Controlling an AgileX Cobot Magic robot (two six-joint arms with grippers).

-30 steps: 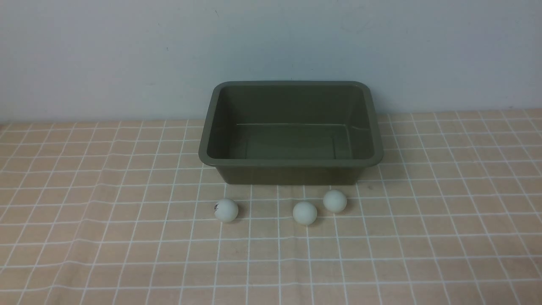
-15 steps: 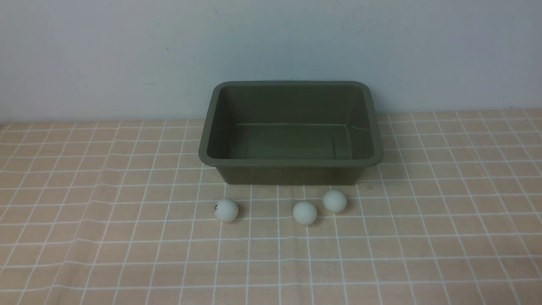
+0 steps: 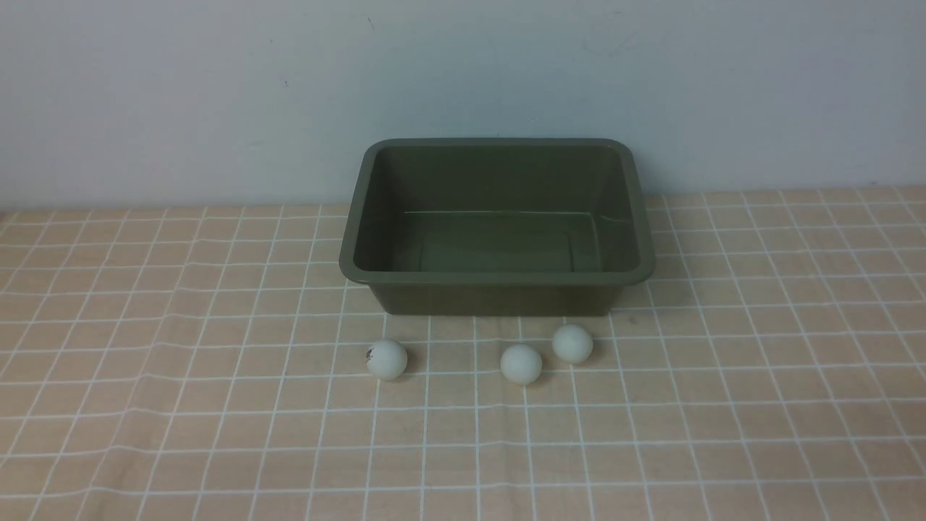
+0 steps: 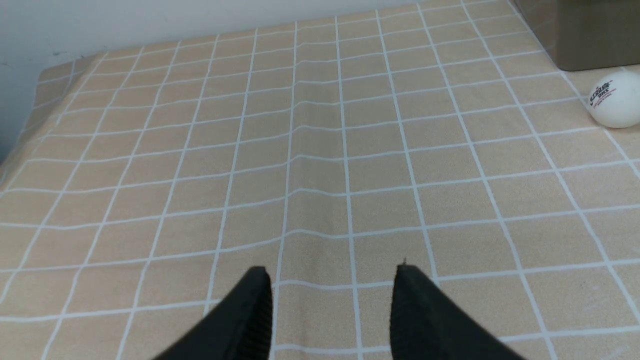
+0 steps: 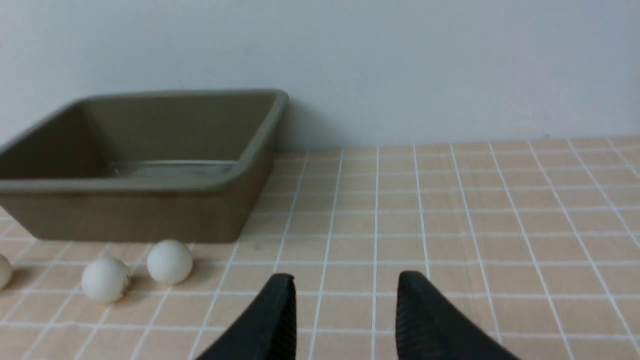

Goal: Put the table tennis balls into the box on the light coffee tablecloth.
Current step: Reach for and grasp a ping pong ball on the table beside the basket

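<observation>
Fingers (image 4: 247, 320) of left gripper (image 4: 331, 270) apart, nothing btwn; right gripper (image 5: 346, 275) same, spread w/ nothing held, both over the light coffee tablecloth (image 3: 217, 405). Farther out: 3 table tennis balls in a loose row on the cloth, none touching: marked ball (image 3: 386, 359) at left, mid ball (image 3: 521, 363), third ball (image 3: 572, 344) nearest the box. Behind them, 1 box (image 3: 499, 278), upright, opening up, long axis L-R, back by the wall (image 3: 217, 87).
</observation>
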